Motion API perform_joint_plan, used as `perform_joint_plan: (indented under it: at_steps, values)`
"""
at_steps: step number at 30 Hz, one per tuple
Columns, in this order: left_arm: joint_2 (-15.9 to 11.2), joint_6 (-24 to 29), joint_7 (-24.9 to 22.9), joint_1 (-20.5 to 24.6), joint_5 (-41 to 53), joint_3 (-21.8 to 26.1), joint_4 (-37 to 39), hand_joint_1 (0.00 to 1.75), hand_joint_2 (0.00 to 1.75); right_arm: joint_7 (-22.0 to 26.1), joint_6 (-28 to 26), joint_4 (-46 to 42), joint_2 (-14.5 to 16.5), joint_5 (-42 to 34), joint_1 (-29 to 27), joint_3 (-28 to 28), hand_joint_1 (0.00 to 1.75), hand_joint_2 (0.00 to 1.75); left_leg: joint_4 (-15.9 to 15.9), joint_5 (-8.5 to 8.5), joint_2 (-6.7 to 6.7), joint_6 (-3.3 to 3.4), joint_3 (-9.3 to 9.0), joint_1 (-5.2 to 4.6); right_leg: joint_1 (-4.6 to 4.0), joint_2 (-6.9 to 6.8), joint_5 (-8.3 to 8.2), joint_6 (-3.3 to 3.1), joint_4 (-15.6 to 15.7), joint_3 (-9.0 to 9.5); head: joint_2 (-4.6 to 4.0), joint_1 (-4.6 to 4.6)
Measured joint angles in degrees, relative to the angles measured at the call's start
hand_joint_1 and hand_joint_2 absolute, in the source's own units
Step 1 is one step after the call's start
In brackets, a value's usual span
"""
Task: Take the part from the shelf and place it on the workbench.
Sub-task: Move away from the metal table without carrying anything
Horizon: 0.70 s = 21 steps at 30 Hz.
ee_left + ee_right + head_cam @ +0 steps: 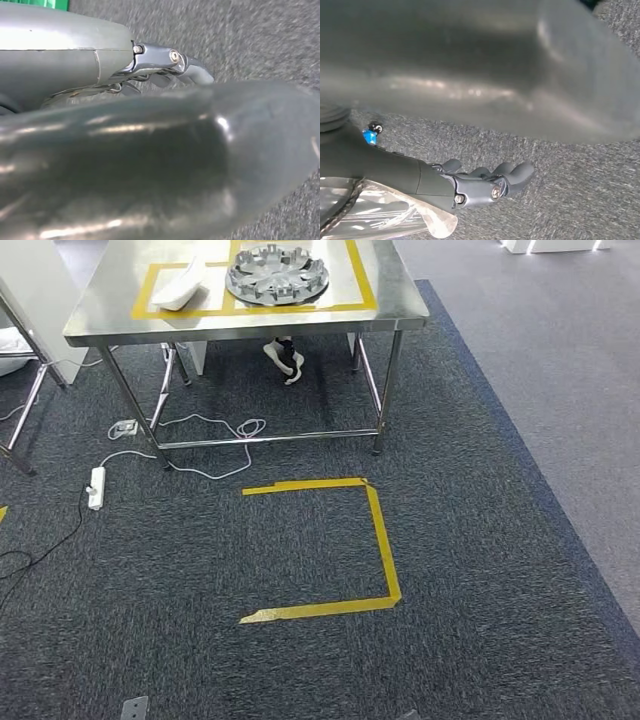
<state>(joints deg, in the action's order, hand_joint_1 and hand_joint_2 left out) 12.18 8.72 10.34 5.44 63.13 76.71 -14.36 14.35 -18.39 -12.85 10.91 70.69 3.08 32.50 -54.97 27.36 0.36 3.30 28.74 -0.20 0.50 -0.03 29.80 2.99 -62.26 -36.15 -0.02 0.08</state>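
A steel workbench (113, 315) stands ahead in the head view, marked with yellow tape. On it lie a white curved part (180, 288) and a round grey metal part (278, 273) with many slots. My left hand (166, 65) hangs over the dark carpet, its fingers stretched out and holding nothing, with the thick thumb (151, 160) blurred in front. My right hand (482, 182) also hangs over carpet, fingers slightly bent and apart, nothing between them. A piece of clear plastic (388, 210) lies along the right wrist; I cannot tell what it is.
A yellow tape outline (381, 540) marks the carpet in front of the bench. A power strip (96, 487) and white cables (219, 430) lie by the bench's left legs. A person's shoe (285, 358) shows under the bench. Another steel frame (23, 410) stands at the left.
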Motion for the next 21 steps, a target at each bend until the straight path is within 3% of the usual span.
perform_joint_plan:
  at_steps: [2, 3, 4, 6, 7, 8, 10, 12, 14, 17, 18, 19, 21]
  values:
    - [0.1, 0.0, 0.0, -0.1, 0.0, 0.0, 0.0, 0.00, 0.00, 0.1, -0.1, 0.0, -0.1, -0.2, 0.0, 0.5, 0.00, 0.00, -0.1, -0.29, -0.31, -0.01, 0.56, 0.04, 0.20, -0.01, 3.76, 0.40, -7.8, -3.03, 0.00, 0.07]
    - [0.1, 0.0, 0.0, -0.2, 0.0, 0.0, 0.0, 0.00, 0.00, 0.2, -0.1, 0.0, -0.2, -0.3, -0.1, 0.8, 0.00, 0.00, -0.1, -0.39, -0.55, -0.13, 0.74, 0.07, 0.30, -0.02, 4.30, 0.58, -9.8, -3.59, 0.00, 0.05]
    - [0.1, 0.0, 0.0, -0.2, -0.1, 0.0, 0.0, 0.00, 0.00, 0.2, -0.2, 0.0, -0.3, -0.4, -0.1, 1.0, 0.00, 0.00, -0.2, -0.46, -0.90, -0.26, 0.85, 0.13, 0.40, 0.01, 3.72, 0.72, -9.5, -2.98, 0.00, 0.06]
    - [0.1, 0.0, 0.0, -0.2, -0.1, 0.0, 0.0, 0.00, 0.00, 0.4, -0.5, 0.0, -0.5, -0.5, -0.1, 1.5, 0.00, 0.00, -0.6, -0.45, -1.86, -0.70, 0.98, 0.32, 0.77, 0.86, 0.52, 0.90, -2.5, 1.42, 0.00, 0.08]
    - [0.1, 0.0, 0.0, -0.2, -0.1, 0.0, 0.0, 0.00, 0.00, 0.5, -0.6, 0.0, -0.5, -0.5, 0.0, 1.7, 0.00, 0.00, -0.9, -0.33, -2.37, -1.05, 1.17, 0.31, 0.97, 2.13, -0.47, 0.94, 1.6, 3.84, 0.00, 0.10]
    - [0.1, 0.0, 0.0, -0.1, -0.2, 0.0, 0.0, 0.00, 0.00, 0.6, -0.7, 0.0, -0.5, -0.4, 0.0, 1.8, 0.00, 0.00, -1.3, -0.23, -2.89, -1.46, 1.45, 0.30, 1.12, 3.19, -0.93, 0.76, 4.6, 5.66, 0.00, 0.05]
    - [0.1, 0.1, 0.0, 0.0, -0.2, 0.0, 0.0, 0.00, 0.00, 0.8, -1.0, 0.0, -0.5, -0.3, 0.1, 2.2, 0.00, 0.00, -1.9, -0.32, -3.90, -2.35, 2.15, 0.32, 1.08, 4.13, -0.48, 0.06, 6.2, 6.79, 0.00, 0.01]
    - [0.1, 0.1, 0.0, -0.1, -0.3, 0.0, 0.0, 0.00, 0.00, 0.9, -1.3, 0.0, -0.5, -0.1, 0.0, 2.5, 0.00, 0.00, -2.1, -0.43, -4.54, -3.08, 2.63, 0.54, 1.01, 2.91, -0.74, -0.93, 6.2, 6.75, 0.00, 0.00]
    - [0.0, 0.3, 0.1, -0.2, -0.4, 0.1, 0.0, 0.00, 0.00, 1.0, -1.6, 0.0, -0.5, 0.0, 0.1, 2.8, 0.00, 0.00, -4.8, 1.48, -3.22, -3.66, 3.92, 0.59, 1.06, 1.58, -0.99, -1.76, 6.4, 6.70, 0.00, -0.33]
    - [0.0, 0.4, 0.2, -0.1, -0.6, 0.1, 0.0, 0.00, 0.00, 1.1, -1.9, 0.0, -0.5, 0.2, 0.0, 3.2, 0.00, 0.00, -15.6, 7.03, -1.09, -4.20, 8.57, 0.72, 0.80, -0.72, -0.99, -2.27, 6.4, 6.46, 0.00, -0.70]
    - [0.1, 0.4, 0.2, -0.2, -0.7, 0.1, 0.0, 0.00, 0.00, 1.1, -2.0, 0.0, -0.5, 0.2, -0.1, 3.3, 0.00, 0.00, -18.0, 7.71, -0.94, -4.27, 9.50, 0.77, 0.73, -1.48, -0.98, -2.29, 6.4, 6.39, 0.00, -0.69]
    - [0.1, 0.4, 0.3, -0.3, -0.8, 0.1, 0.0, 0.00, 0.00, 1.2, -2.1, 0.0, -0.5, 0.3, -0.1, 3.4, 0.00, 0.00, -18.3, 7.30, -0.84, -4.26, 9.45, 0.79, 0.68, -2.17, -0.97, -2.29, 6.3, 6.35, 0.00, -0.69]
    - [0.1, 0.5, 0.4, -0.5, -0.8, 0.2, 0.0, 0.00, 0.00, 1.2, -2.3, 0.0, -0.5, 0.6, 0.0, 3.5, 0.00, 0.00, -12.6, 3.85, 0.03, -3.98, 6.28, 0.75, 0.63, -3.38, -0.93, -2.21, 6.3, 6.45, 0.00, -0.71]
